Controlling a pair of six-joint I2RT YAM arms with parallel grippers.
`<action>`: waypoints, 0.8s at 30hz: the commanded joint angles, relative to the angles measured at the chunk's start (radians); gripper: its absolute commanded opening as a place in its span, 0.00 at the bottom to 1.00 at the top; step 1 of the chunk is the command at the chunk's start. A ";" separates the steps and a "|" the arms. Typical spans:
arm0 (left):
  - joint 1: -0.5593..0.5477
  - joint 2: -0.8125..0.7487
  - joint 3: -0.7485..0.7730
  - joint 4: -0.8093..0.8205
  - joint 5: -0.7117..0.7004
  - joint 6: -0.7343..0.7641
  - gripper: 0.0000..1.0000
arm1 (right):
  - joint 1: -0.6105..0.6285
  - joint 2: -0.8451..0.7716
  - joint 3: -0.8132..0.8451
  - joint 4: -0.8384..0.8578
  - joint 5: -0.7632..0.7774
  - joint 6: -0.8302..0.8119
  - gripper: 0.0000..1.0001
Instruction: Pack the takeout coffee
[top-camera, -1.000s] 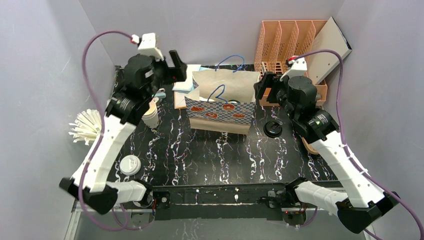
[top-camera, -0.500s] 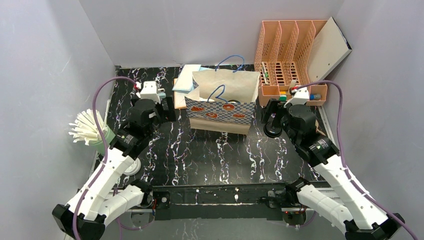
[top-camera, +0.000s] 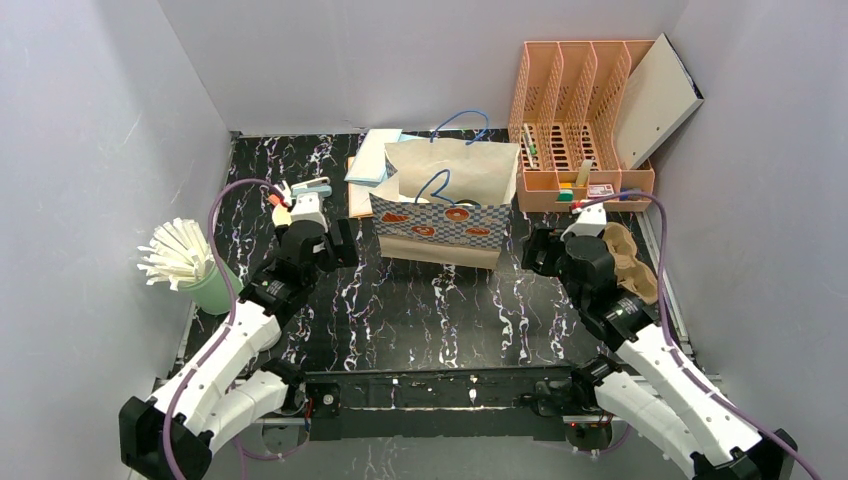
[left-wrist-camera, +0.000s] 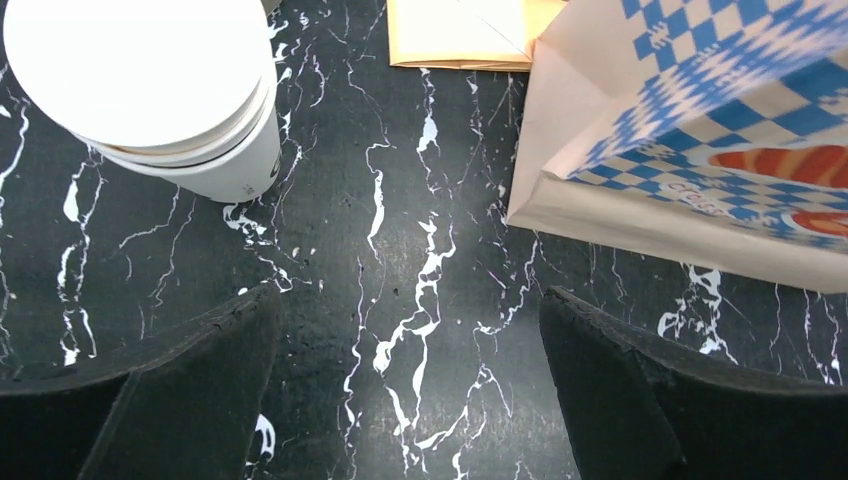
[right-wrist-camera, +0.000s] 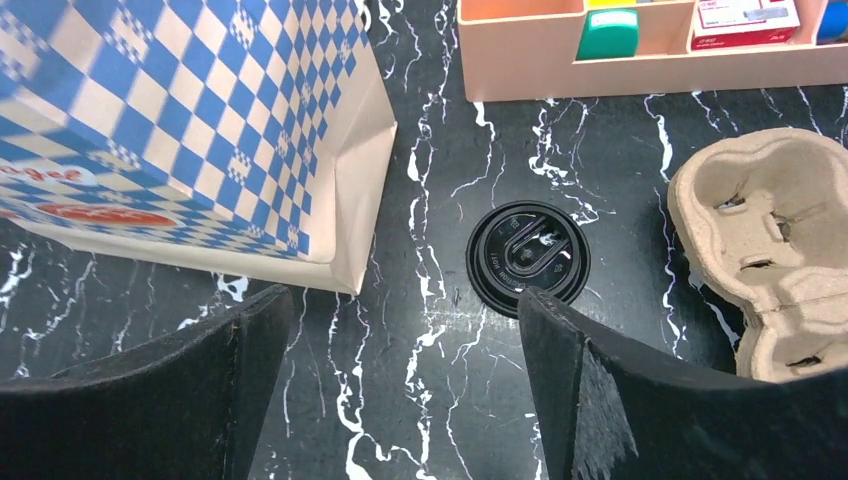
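Lowered beside the paper bag (top-camera: 445, 205), left gripper (left-wrist-camera: 410, 310) and right gripper (right-wrist-camera: 405, 300) gape empty.

The top camera looked down from high behind the near edge over the whole bench (top-camera: 420, 310). Each wrist camera faced steeply down, close to its surface; all three views shared the checkered paper bag (top-camera: 450, 190).
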 joint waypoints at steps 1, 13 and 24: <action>0.040 0.009 -0.076 0.138 -0.013 -0.106 0.98 | -0.004 0.002 -0.053 0.204 -0.013 -0.092 0.91; 0.112 0.144 -0.249 0.453 -0.138 -0.100 0.98 | -0.309 0.230 -0.120 0.455 -0.203 -0.062 0.92; 0.177 0.164 -0.387 0.741 -0.267 0.082 0.98 | -0.363 0.416 -0.196 0.671 -0.153 -0.235 0.90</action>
